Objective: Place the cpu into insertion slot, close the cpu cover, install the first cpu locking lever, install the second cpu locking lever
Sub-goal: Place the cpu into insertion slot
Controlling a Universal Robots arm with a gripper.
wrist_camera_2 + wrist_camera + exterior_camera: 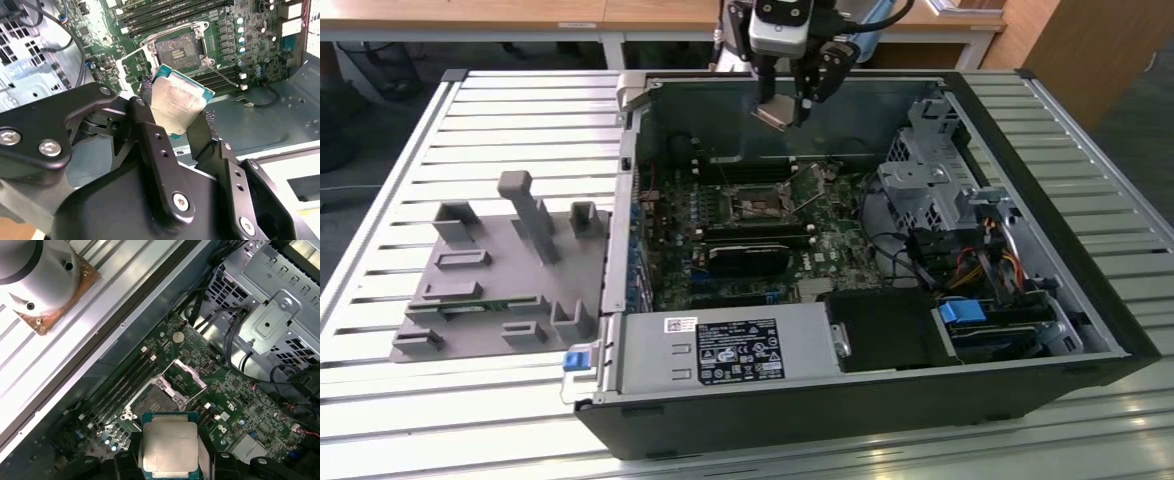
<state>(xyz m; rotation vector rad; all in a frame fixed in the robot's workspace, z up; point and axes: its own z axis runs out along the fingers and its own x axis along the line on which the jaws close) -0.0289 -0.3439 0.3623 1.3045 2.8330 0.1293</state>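
The gripper [787, 104] hangs over the far side of an open computer case [1014, 360], its two black fingers [150, 127] clamped on opposite edges of the cpu [176, 104]. The chip sits tilted between them with its silvery face showing in both wrist views, rimmed by a thin green edge. In the exterior view it is clear of the board [841, 255] and well above it, touching nothing but the fingers.

The insertion slot [156, 401] lies bare near the middle of the green board – a dark square inside a silvery rim. In the first wrist view the cpu cover [189, 371] stands swung up off the slot at one side, board showing through its window. Long black memory slots [750, 236] run just beside the slot.

At the exterior view's right, inside the case, stands a grey metal drive cage [927, 190] with bundled cables beneath it; a labelled power supply [720, 352] fills the near corner. The case rests on a slatted metal table [400, 150], and a grey moulded fixture [494, 300] lies on the slats at the exterior view's left – apart from the case.
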